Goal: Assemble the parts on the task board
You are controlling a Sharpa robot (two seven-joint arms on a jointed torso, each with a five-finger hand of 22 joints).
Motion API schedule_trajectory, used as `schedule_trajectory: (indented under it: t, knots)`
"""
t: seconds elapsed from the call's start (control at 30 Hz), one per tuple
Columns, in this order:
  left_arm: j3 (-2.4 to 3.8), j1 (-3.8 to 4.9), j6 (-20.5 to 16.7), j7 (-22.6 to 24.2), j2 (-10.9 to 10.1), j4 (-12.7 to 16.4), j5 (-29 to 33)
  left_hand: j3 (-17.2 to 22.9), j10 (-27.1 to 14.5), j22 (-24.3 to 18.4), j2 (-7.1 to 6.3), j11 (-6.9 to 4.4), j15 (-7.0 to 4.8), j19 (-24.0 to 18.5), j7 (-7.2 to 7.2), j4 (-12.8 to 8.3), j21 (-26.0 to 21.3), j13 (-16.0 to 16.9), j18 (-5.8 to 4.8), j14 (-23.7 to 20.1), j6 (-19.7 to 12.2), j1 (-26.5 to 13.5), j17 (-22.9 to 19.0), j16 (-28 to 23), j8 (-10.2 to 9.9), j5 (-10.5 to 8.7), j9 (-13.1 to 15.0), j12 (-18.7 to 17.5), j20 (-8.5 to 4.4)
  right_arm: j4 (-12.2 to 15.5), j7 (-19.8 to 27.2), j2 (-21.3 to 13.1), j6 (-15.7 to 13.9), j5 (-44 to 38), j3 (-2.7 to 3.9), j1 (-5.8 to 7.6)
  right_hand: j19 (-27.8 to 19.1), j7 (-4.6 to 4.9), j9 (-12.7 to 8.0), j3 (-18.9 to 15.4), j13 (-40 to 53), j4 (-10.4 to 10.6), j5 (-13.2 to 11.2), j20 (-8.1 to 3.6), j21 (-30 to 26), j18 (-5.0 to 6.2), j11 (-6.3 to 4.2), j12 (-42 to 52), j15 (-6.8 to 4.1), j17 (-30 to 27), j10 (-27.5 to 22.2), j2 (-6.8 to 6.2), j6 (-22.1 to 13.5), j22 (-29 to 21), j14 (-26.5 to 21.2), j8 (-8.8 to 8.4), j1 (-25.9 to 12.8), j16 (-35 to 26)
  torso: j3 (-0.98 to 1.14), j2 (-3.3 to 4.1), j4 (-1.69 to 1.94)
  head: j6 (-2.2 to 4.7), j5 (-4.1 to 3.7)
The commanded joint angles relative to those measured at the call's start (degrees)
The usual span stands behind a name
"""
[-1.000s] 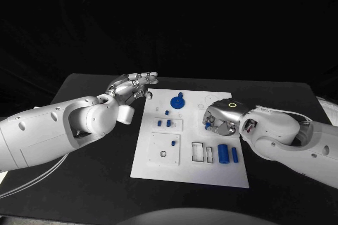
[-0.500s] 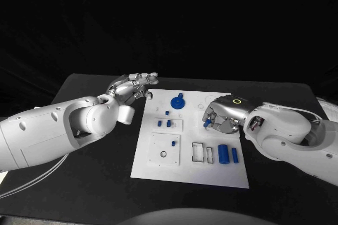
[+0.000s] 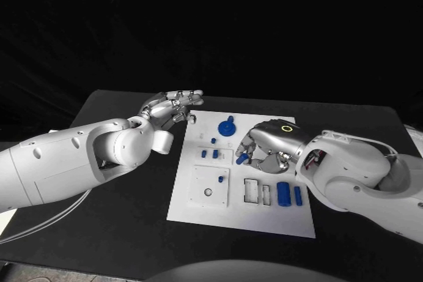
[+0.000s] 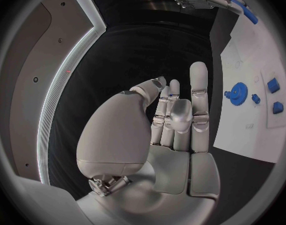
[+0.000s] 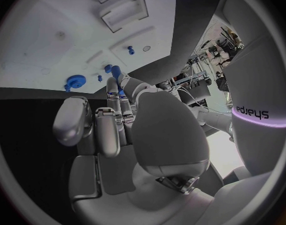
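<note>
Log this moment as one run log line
left robot hand: empty, beside task board | right robot hand: pinching blue part over board

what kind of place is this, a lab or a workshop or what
Likely a robot test bench in a lab: a black table with a dark backdrop, a white task board holding small blue parts, and the right hand over it.

Two glossy white arms; silver segmented hands: left hand [image 3: 173,104], right hand [image 3: 264,148] bearing a glowing ring; grey cable under left arm.
</note>
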Motion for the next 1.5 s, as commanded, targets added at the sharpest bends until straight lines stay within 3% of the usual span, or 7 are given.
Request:
schedule_trajectory:
  t: [0.03,0.2,0.27,0.4,0.6,1.03,1.5]
  knots:
    - [0.03,0.01,1.1,0.1,0.2,0.0,-0.2,0.0,-0.5,-0.1,0.6,-0.04,-0.07,-0.2,-0.06,-0.4,-0.3,0.1,1.01,-0.5,-0.5,0.0,-0.1,-0.3,0.3,0.2,0.0,0.2,0.05,0.0,1.6,1.5,-0.7,0.3,-0.11,-0.9,0.0,0.06,1.1,0.0,-0.1,-0.3,0.3,-0.39,0.1,0.16,0.04,-0.2,-0.04,-0.1,-0.5,0.11,0.4,-0.1,3.2,0.22,0.1,0.1,0.01,0.04,-0.12,-0.21,0.65]
    - [0.03,0.01,1.2,0.1,0.4,-0.2,-0.2,0.0,-0.5,-0.1,0.6,-0.04,-0.07,-0.2,-0.06,-0.4,-0.3,0.1,1.01,-0.5,-0.5,0.0,-0.1,-0.3,0.3,0.2,0.0,0.2,0.05,-1.5,3.1,5.6,-0.8,-0.4,-0.32,-3.12,-0.1,0.12,1.1,0.1,-0.1,-0.4,0.3,-0.37,0.1,0.18,0.08,-0.4,0.0,-0.1,-0.5,0.14,0.3,-0.2,3.1,0.15,0.1,0.1,0.12,0.1,-0.1,-0.55,1.29]
    - [0.02,0.01,1.2,0.1,0.6,-0.3,-0.2,0.0,-0.5,-0.1,0.6,-0.04,-0.07,-0.2,-0.06,-0.4,-0.3,0.1,1.01,-0.5,-0.5,0.0,-0.1,-0.3,0.3,0.2,0.0,0.2,0.05,-2.3,3.6,7.1,-0.7,-0.6,-0.44,-3.97,-0.1,0.16,1.1,0.1,-0.1,-0.5,0.3,-0.35,0.0,0.19,0.11,-0.4,0.02,-0.1,-0.6,0.16,0.3,-0.3,3.1,0.11,0.1,0.1,0.08,0.04,0.05,-0.65,1.35]
    - [0.02,0.0,1.3,0.0,0.9,-0.5,-0.2,0.0,-0.5,-0.1,0.6,-0.04,-0.07,-0.2,-0.06,-0.4,-0.3,0.1,1.01,-0.5,-0.5,0.0,-0.1,-0.3,0.3,0.2,0.0,0.2,0.05,-4.7,4.8,10.3,-0.3,-0.9,-0.81,-5.73,-0.1,0.22,1.1,0.2,-0.1,-0.6,0.4,-0.33,0.0,0.2,0.15,-0.5,0.06,-0.2,-0.6,0.19,0.2,-0.3,3.1,0.04,0.2,0.1,0.02,0.07,-0.01,-0.76,1.56]
    - [0.01,-0.03,1.4,0.0,1.1,-0.7,-0.2,0.0,-0.5,-0.1,0.6,-0.04,-0.07,-0.2,-0.06,-0.4,-0.3,0.1,1.01,-0.5,-0.5,0.0,-0.1,-0.3,0.3,0.2,0.0,0.2,0.05,-7.2,5.7,12.6,0.1,-1.2,-1.12,-7.1,-0.1,0.28,1.1,0.3,-0.2,-0.7,0.4,-0.3,0.0,0.2,0.2,-0.6,0.09,-0.1,-0.7,0.23,0.1,-0.3,3.1,-0.02,0.2,0.1,0.07,0.15,-0.02,-1.02,1.91]
    - [0.0,-0.12,1.5,-0.1,1.3,-0.8,-0.2,0.0,-0.5,-0.1,0.6,-0.04,-0.07,-0.2,-0.06,-0.4,-0.3,0.1,1.01,-0.5,-0.5,0.0,-0.1,-0.3,0.3,0.2,0.0,0.2,0.05,-9.9,5.7,14.2,2.3,-2.0,-1.58,-7.82,-0.1,0.31,1.2,0.3,-0.2,-0.8,0.4,-0.28,-0.1,0.21,0.22,-0.7,0.11,-0.1,-0.7,0.24,0.1,-0.4,3.1,-0.05,0.2,0.1,0.11,0.08,-0.04,-1.55,2.07]
    - [-0.01,-0.3,1.5,-0.1,1.2,-0.9,-0.2,0.0,-0.5,-0.1,0.6,-0.04,-0.07,-0.2,-0.06,-0.4,-0.3,0.1,1.01,-0.5,-0.5,0.0,-0.1,-0.3,0.3,0.2,0.0,0.2,0.05,-8.8,4.2,12.9,1.3,-5.2,-1.62,-7.87,-0.1,0.34,1.2,0.3,-0.2,-0.8,0.4,-0.26,0.0,0.2,0.26,-0.7,0.14,-0.1,-0.7,0.24,0.1,-0.4,3.1,-0.07,0.2,0.1,0.09,0.05,-0.09,-1.62,1.92]
